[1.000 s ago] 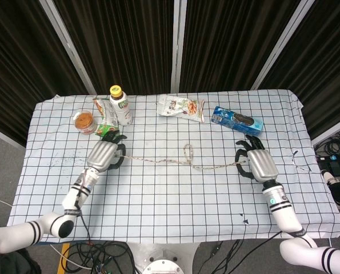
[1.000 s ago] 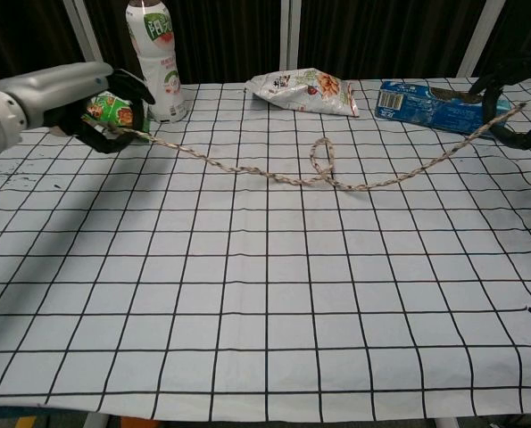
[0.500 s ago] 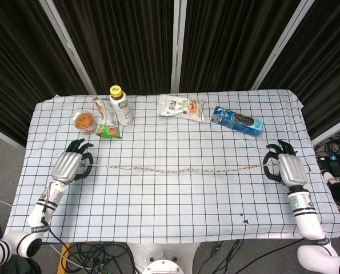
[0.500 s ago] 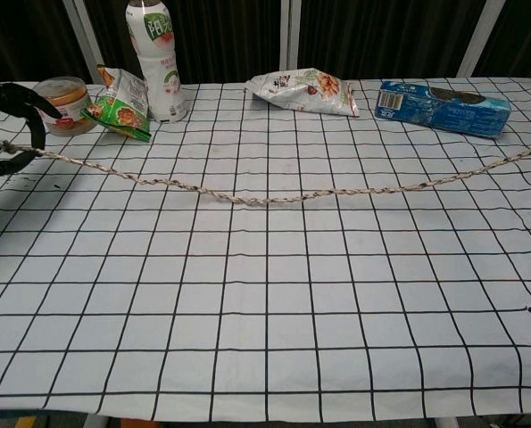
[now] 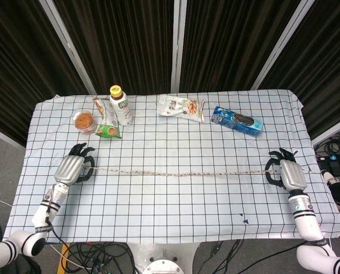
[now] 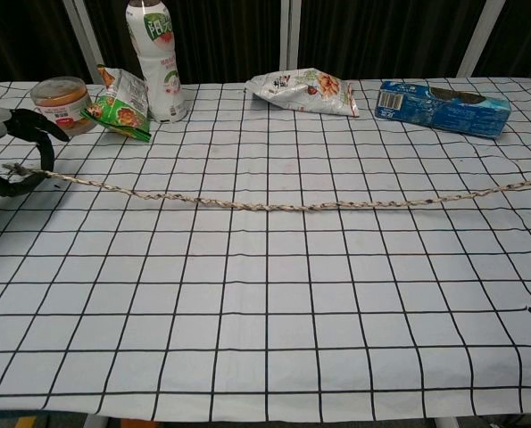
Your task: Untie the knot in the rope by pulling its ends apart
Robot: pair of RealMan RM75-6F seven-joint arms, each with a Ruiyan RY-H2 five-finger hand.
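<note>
A thin braided rope (image 5: 178,173) (image 6: 283,205) lies stretched almost straight across the checked tablecloth, with no knot or loop showing along it. My left hand (image 5: 71,169) (image 6: 6,152) grips its left end near the table's left side. My right hand (image 5: 287,173) grips the right end near the right edge; in the chest view this hand is out of frame and the rope runs off the right border.
Along the back stand a jar (image 5: 84,121), a green snack packet (image 5: 107,121), a white bottle (image 5: 120,106), a white snack bag (image 5: 183,107) and a blue biscuit pack (image 5: 237,120). The tablecloth (image 5: 170,200) ends just beyond both hands.
A second ago the rope had a loop at its middle and my hands were closer in. Both hands have moved outward, the loop is gone, and the rope has settled lower, nearly straight.
</note>
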